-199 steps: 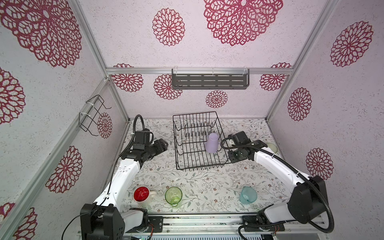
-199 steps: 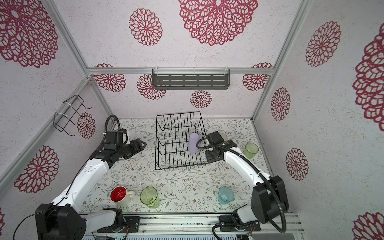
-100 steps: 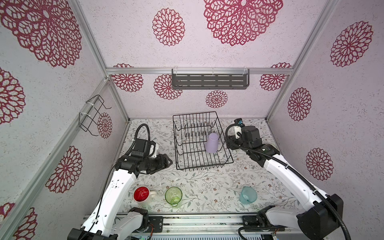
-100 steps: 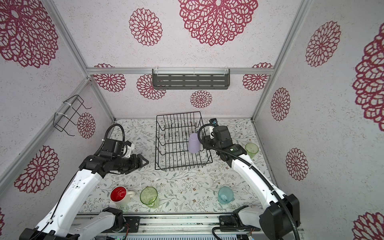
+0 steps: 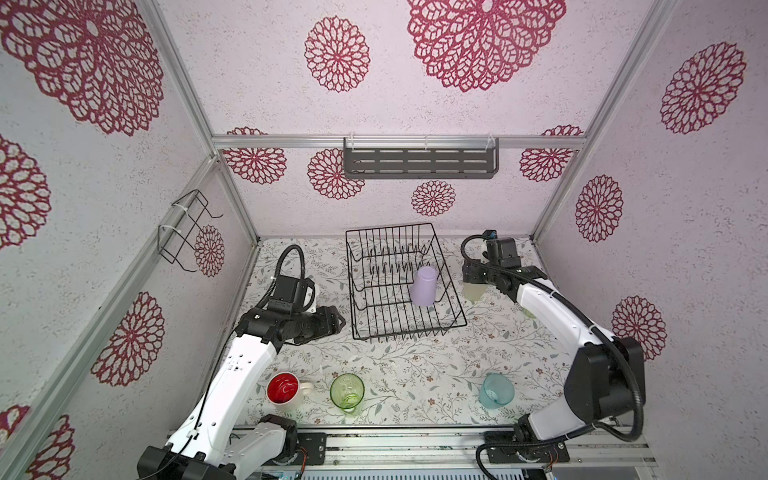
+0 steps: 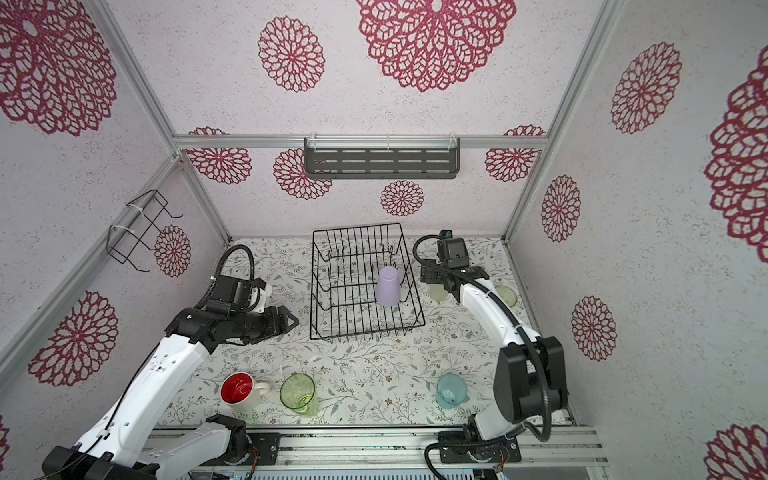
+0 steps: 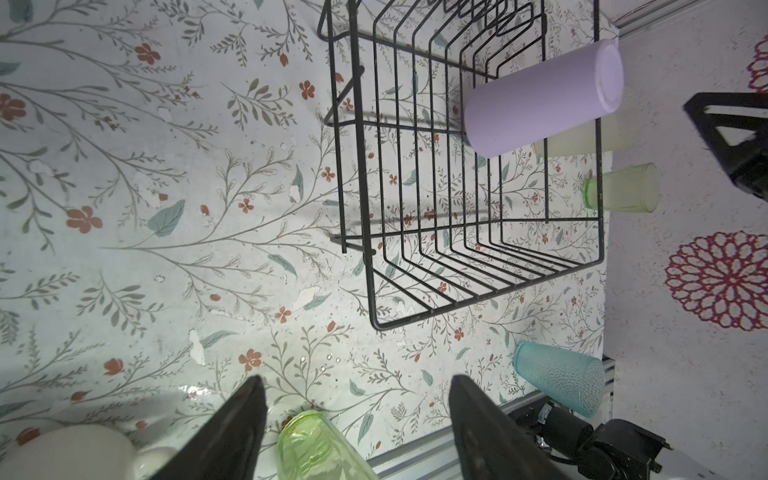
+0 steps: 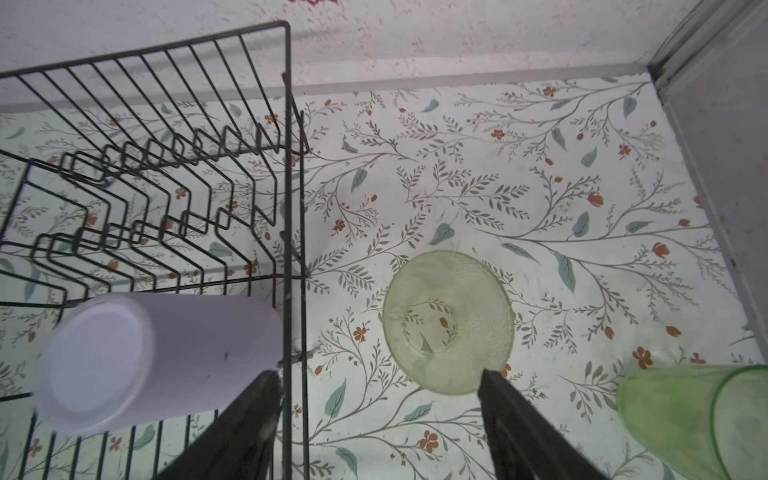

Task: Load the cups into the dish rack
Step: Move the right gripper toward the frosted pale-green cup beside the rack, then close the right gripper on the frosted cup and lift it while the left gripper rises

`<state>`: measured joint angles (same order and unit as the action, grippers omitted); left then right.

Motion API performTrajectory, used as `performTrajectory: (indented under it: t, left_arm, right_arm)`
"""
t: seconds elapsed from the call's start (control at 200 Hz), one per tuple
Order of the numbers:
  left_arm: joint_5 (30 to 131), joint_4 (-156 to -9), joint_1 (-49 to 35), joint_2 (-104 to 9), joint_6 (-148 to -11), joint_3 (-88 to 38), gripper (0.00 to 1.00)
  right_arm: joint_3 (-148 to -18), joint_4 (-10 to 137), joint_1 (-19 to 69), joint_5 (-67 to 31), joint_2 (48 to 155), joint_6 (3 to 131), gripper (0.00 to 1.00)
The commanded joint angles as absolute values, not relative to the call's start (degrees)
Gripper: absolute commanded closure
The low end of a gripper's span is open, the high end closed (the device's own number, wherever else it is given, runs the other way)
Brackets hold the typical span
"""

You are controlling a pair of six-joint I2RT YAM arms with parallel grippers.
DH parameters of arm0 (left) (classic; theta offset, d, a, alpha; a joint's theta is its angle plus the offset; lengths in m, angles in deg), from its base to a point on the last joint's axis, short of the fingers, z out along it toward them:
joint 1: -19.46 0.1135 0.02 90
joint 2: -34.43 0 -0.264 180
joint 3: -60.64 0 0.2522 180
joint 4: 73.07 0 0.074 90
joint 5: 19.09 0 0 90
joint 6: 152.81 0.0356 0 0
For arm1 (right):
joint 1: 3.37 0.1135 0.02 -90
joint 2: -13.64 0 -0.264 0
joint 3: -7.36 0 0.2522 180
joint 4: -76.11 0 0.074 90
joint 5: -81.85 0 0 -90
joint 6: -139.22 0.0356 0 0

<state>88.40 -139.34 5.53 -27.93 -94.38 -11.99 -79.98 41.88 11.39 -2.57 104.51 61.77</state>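
The black wire dish rack [image 5: 409, 332] [image 6: 365, 332] stands mid-table with the lilac tumbler [image 5: 424, 286] [image 8: 145, 357] upside down inside it. My right gripper [image 5: 473, 279] [image 8: 378, 374] is open and empty, hanging over the frosted tumbler [image 5: 473, 293] [image 8: 449, 324] just right of the rack. The pale green tumbler [image 6: 506, 296] [image 8: 698, 419] stands further right. My left gripper [image 5: 338, 322] [image 7: 356, 380] is open and empty, left of the rack. Along the front stand the red-lined mug [image 5: 284, 390], green patterned glass [image 5: 347, 390] [image 7: 316, 444] and teal cup [image 5: 494, 390] [image 7: 561, 378].
A grey slotted shelf [image 5: 419, 164] hangs on the back wall. A small black wire holder [image 5: 185, 232] is fixed to the left wall. Walls close in the table on three sides, and a metal rail [image 5: 415, 440] runs along the front edge.
My right gripper opened, left the lilac tumbler in the rack and moved back and right over the frosted tumbler. My left gripper swung forward, toward the front cups.
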Motion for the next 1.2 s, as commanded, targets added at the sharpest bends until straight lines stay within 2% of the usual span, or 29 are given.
performTrajectory:
  t: [0.0,0.165,0.305,0.565,0.661,0.791,0.896,0.996,1.196]
  left_arm:
    - [88.7,-135.3,6.0,-27.2,-94.3,-11.3,0.25]
    - [88.3,-134.3,7.4,-25.8,-94.6,-11.2,0.23]
    - [88.4,-133.2,9.2,-24.7,-95.6,-10.9,0.22]
    - [88.6,-131.1,11.2,-25.1,-96.2,-10.5,0.21]
    - [88.9,-130.8,11.4,-25.7,-96.2,-11.2,0.21]
    - [89.1,-130.0,11.4,-26.0,-96.7,-11.4,0.21]
    - [89.4,-129.4,11.4,-25.8,-97.4,-12.3,0.22]
    - [88.2,-126.0,11.4,-23.5,-99.3,-11.8,0.22]
    - [90.7,-116.5,11.5,-21.3,-100.1,-12.7,0.22]
  right_arm:
    - [-86.2,39.3,10.7,-3.6,109.5,60.2,0.25]
    - [-96.0,32.6,10.5,-4.4,119.3,57.8,0.38]
    - [-99.8,28.8,10.6,-2.3,123.9,57.4,0.4]
    - [-102.9,23.0,10.6,-1.7,128.2,56.4,0.52]
    - [-104.3,21.4,10.6,-0.9,129.0,56.1,0.68]
    - [-104.2,21.7,10.5,-0.8,127.5,56.0,0.82]
    - [-102.6,22.6,10.5,-1.3,124.7,56.6,0.86]
    - [-99.4,25.3,10.6,-1.4,120.2,56.7,0.99]
    - [-92.3,32.3,10.5,-4.4,108.3,57.6,1.0]
